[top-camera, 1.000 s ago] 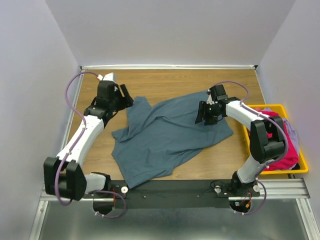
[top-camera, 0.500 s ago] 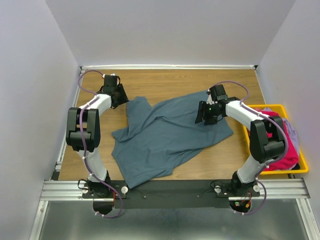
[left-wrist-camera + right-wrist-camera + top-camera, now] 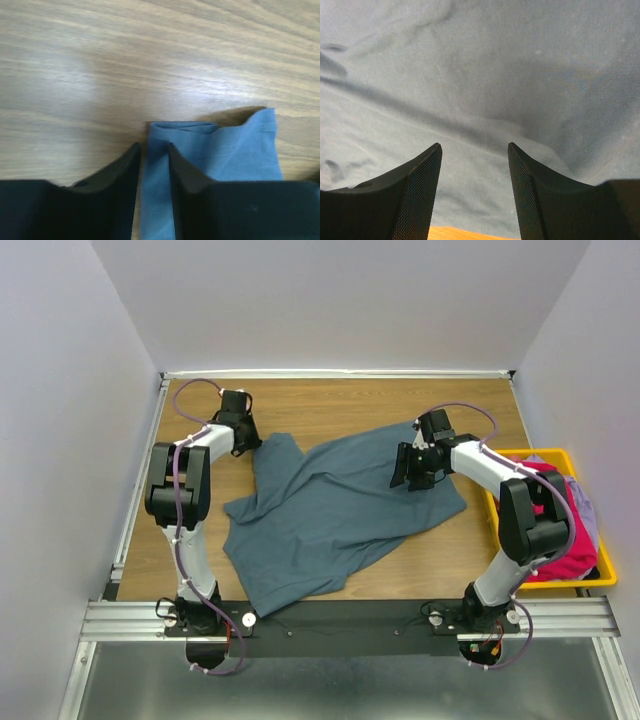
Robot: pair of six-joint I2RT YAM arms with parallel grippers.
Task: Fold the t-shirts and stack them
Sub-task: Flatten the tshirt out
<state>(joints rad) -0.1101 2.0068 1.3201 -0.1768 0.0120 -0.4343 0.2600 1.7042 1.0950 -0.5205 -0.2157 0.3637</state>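
Observation:
A slate blue-grey t-shirt (image 3: 340, 510) lies spread and rumpled across the middle of the wooden table. My left gripper (image 3: 243, 432) is low at its far-left sleeve. In the left wrist view the folded sleeve edge (image 3: 220, 150) runs into the narrow gap between my left gripper's (image 3: 153, 145) jaws, which stand slightly apart on either side of it. My right gripper (image 3: 405, 472) hovers over the shirt's right part. Its fingers are open, with only flat cloth (image 3: 480, 75) below my right gripper (image 3: 475, 146). A magenta-pink t-shirt (image 3: 570, 535) and a pale grey-blue one (image 3: 586, 502) lie in the bin.
A yellow plastic bin (image 3: 603, 578) stands at the table's right edge, beside the right arm. Bare wood (image 3: 350, 405) shows behind the shirt. White walls close in the back and both sides. The black mounting rail (image 3: 340, 620) runs along the near edge.
The left arm has lowered its elbow, and its gripper has slid a little right, close to the sleeve. The right arm and the shirt have not moved.

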